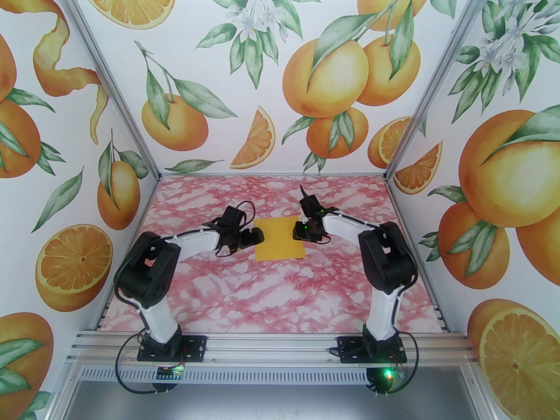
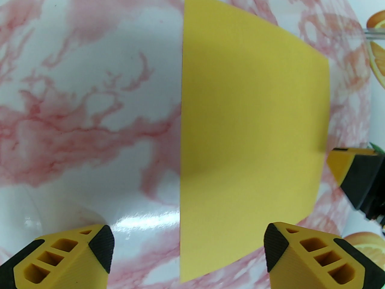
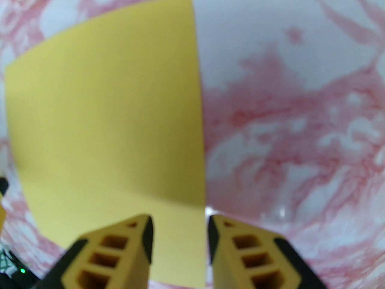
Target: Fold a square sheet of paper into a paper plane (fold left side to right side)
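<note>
Black-padded yellow fingers (image 2: pixel 87 253) of the left gripper (image 2: pixel 189 247) sit closest to its wrist camera. They are spread wide with nothing pinched between them, and they hover over the left edge of the square sheet of paper (image 2: pixel 252 116). That straight edge runs up the view from between the two tips. The sheet lies flat and unfolded, with no crease to be seen, on the pink marbled table (image 1: pixel 262 295). From above, it rests near the middle of the table, between the two arms, with the left gripper (image 1: pixel 258 236) at its left edge and the right gripper (image 1: pixel 299 232) over the far part of its right edge. Through the right wrist camera, the right gripper (image 3: pixel 179 236) has its jaws only partly apart, with a narrow gap between the pads. The sheet's right edge (image 3: pixel 200 116) runs down into that gap, and the paper below looks flat on the table rather than lifted or clamped. One tip of the right gripper (image 2: pixel 355 173) also shows at the sheet's far side in the left wrist view. Printed oranges cover the walls (image 1: pixel 323 77) around the table.
</note>
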